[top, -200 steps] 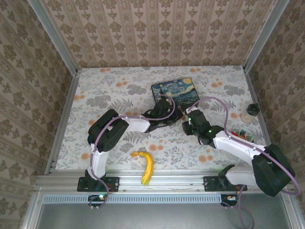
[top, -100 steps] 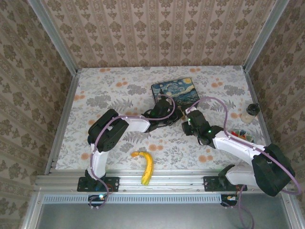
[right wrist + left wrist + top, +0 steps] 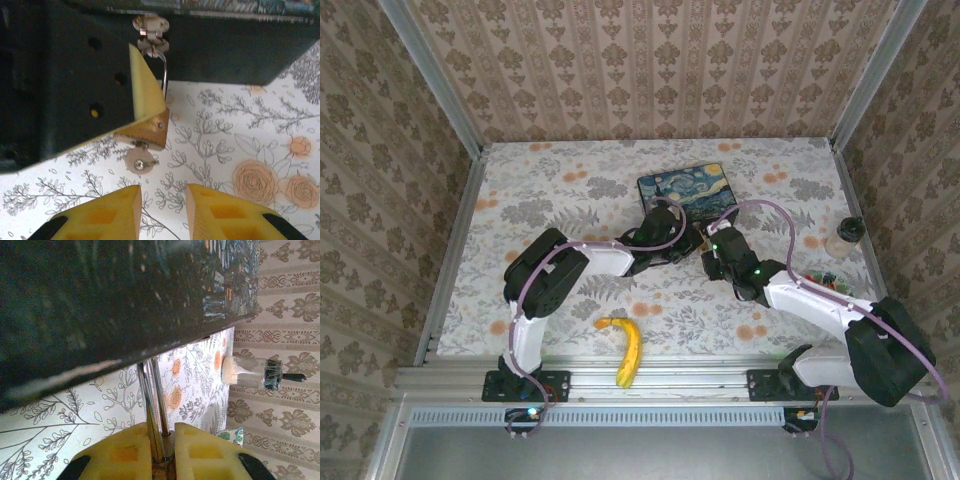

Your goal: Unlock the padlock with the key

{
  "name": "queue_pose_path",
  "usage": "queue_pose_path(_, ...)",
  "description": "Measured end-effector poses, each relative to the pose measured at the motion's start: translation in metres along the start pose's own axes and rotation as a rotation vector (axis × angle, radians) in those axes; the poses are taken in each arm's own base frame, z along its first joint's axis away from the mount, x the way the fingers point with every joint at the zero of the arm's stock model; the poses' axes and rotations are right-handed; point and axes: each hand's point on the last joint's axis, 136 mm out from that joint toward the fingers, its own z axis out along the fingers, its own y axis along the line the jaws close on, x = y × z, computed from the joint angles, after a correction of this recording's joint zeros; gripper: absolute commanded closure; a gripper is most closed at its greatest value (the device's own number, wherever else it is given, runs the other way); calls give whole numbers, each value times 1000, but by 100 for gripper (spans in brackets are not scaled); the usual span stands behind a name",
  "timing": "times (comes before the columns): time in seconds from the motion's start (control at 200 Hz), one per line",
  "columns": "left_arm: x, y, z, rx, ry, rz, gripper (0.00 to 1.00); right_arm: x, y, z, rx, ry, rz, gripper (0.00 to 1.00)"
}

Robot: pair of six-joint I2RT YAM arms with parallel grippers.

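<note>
Padlock: hung on clasp of tin box, key at base.
Left jaws: clamped on padlock.
Right jaws: parted narrowly, empty.

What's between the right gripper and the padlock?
The key sits at the near end of the padlock, facing the right gripper; around it, bare table. The right wrist view shows this.

Top view: high, looking down. 2 wrist views: close, both facing padlock at tin box.
</note>
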Motion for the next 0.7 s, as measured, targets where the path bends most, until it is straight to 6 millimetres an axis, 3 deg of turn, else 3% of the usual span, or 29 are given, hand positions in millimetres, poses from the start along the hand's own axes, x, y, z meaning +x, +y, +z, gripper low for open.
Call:
queue_pose_path(0.305, -1, 1, -4, -14, 19, -9, 100, -24, 5, 0, -3, -34, -38, 71)
queue_pose_path(0.7, -2, 1, -5, -18, 32, -15, 100, -17, 13, 11, -1, 27, -95, 72)
